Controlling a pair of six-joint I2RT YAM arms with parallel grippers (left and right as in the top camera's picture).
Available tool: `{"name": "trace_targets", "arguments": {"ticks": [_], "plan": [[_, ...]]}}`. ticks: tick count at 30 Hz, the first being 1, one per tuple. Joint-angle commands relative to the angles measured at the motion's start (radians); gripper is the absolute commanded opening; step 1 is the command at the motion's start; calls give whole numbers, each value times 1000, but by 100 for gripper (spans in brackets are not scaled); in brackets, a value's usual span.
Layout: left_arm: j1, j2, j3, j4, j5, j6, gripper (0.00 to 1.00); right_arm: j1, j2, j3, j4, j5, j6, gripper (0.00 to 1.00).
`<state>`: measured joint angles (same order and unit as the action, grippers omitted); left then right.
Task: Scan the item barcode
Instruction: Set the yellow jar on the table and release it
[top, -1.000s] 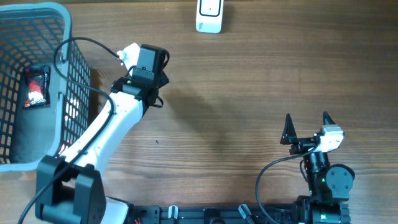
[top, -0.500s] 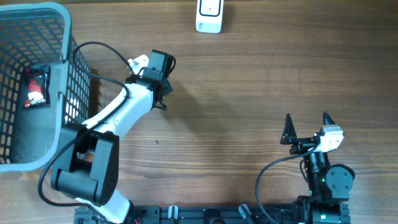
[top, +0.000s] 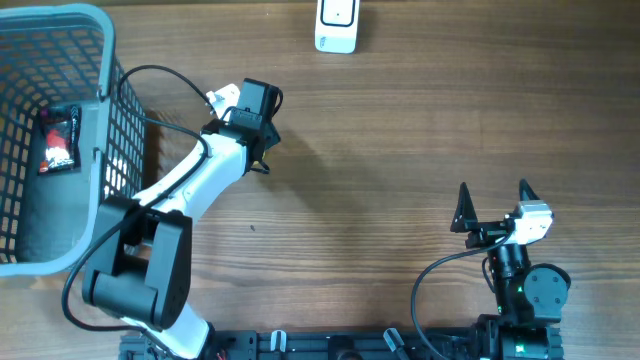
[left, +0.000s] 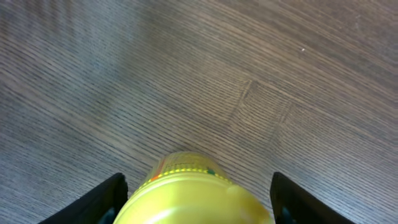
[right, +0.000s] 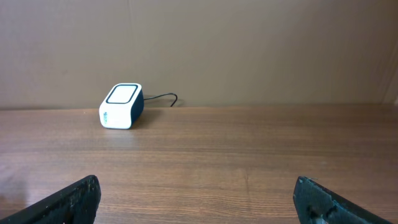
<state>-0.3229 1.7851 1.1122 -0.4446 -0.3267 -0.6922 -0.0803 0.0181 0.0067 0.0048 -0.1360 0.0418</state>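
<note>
A yellow-lidded item (left: 189, 186) with a coloured label stands on the wooden table, seen from above in the left wrist view. My left gripper (left: 196, 205) straddles it with its dark fingers (left: 112, 199) wide apart, and a thin strip of table shows beside the right finger. In the overhead view the left gripper (top: 260, 150) covers the item. The white barcode scanner (top: 337, 25) sits at the table's far edge, also in the right wrist view as the scanner (right: 121, 106). My right gripper (top: 492, 205) rests open and empty near the front right, shown as the right gripper (right: 199, 199).
A grey mesh basket (top: 100, 60) stands at the left edge with a red and black packet (top: 58, 140) inside it. The left arm's cable loops over the basket's rim. A wall rises behind the scanner.
The left arm lowered its gripper towards the table and is still moving. The right arm has not moved.
</note>
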Motion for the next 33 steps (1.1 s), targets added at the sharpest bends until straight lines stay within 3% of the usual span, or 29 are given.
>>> {"name": "trace_targets", "arguments": {"ticks": [1, 7, 16, 21, 26, 33], "plan": [[-2, -105, 11, 0, 4, 66, 77, -5, -8, -2, 3, 9, 12, 100], [-26, -304, 15, 12, -15, 141, 78, -5, -8, -2, 3, 9, 12, 100], [-55, -712, 53, 26, -194, 165, 81, -5, -8, -2, 3, 9, 12, 100], [-33, -911, 79, 77, -512, 165, 78, -5, -8, -2, 3, 9, 12, 100], [63, -927, 79, 94, -663, 164, 79, -5, -8, -2, 3, 9, 12, 100], [319, -775, 80, 173, -615, 160, 85, -5, -8, -2, 3, 9, 12, 100]]}}
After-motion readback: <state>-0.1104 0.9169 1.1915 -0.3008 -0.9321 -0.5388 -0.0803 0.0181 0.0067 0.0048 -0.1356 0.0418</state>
